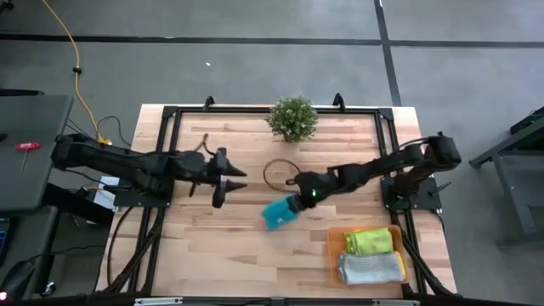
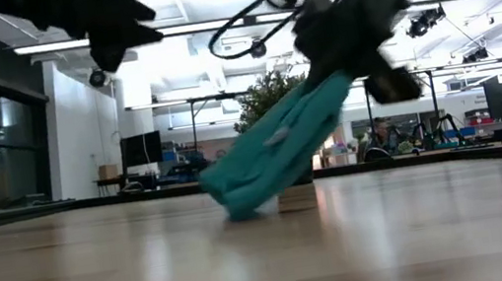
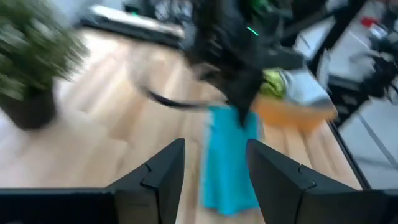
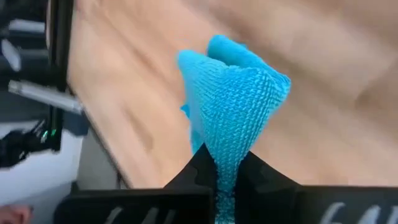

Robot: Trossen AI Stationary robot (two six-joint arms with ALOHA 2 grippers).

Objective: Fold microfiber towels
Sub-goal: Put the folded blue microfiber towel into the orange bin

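The right claw (image 1: 299,201) was closed on one edge of the teal towel (image 1: 279,212), near the middle of the table (image 1: 212,255). In the low view the towel (image 2: 269,158) hung slanted from the claw and its lower end touched the wood, so I judge that the arm was carrying it to the orange tray. The right wrist view showed the cloth (image 4: 233,106) pinched between the two fingers.

The left claw (image 1: 223,183) was beside it, a little apart, with its fingers (image 3: 155,180) partly open and holding nothing. It pointed to the towel, probably done with it and drawing back.

The orange tray (image 1: 333,255) stood near the right front corner. It held a lime green towel (image 1: 372,240) and a grey towel (image 1: 371,268), both folded. The potted plant (image 1: 293,117) stood at the far edge.
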